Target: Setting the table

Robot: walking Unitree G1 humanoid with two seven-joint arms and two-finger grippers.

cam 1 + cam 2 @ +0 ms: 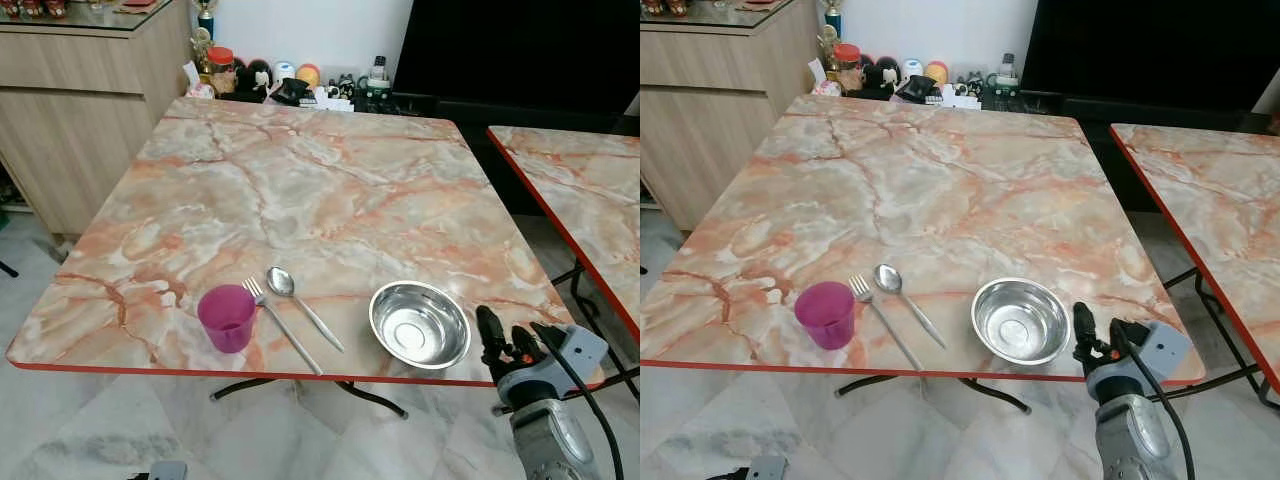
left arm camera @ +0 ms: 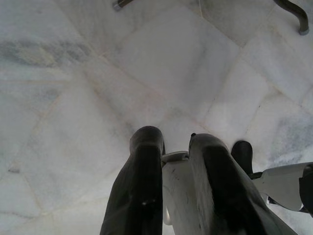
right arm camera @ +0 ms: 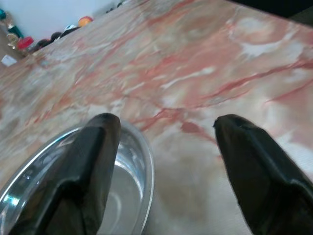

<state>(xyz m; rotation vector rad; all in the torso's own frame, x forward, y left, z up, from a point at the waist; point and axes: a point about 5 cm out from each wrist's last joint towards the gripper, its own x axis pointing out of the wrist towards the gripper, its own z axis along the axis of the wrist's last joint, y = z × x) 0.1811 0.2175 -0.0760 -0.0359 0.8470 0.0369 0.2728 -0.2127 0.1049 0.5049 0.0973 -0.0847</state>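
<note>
the right gripper point(image 3: 164, 161) hangs wide apart at the table point(image 1: 330, 190) edge, holding nothing. just beside it sits one steel bowl point(image 1: 419, 324), empty. farther off lie one spoon point(image 1: 299, 302) and one fork point(image 1: 279, 321), then one pink cup point(image 1: 227, 317). the left gripper point(image 2: 176, 161), fingers narrow, hangs over the floor point(image 2: 98, 88).

The second table point(image 1: 575, 190) is cut by the picture's right edge, and the cabinet point(image 1: 70, 90) by the left and top edges. Behind the table's point(image 1: 300, 190) far edge the small items point(image 1: 270, 80) are too small to name — a jar, some round toys, no more. In the right wrist view the bowl point(image 3: 129, 181) is blurred and partly behind one finger point(image 3: 88, 171) — its near rim runs off the picture's edge.
</note>
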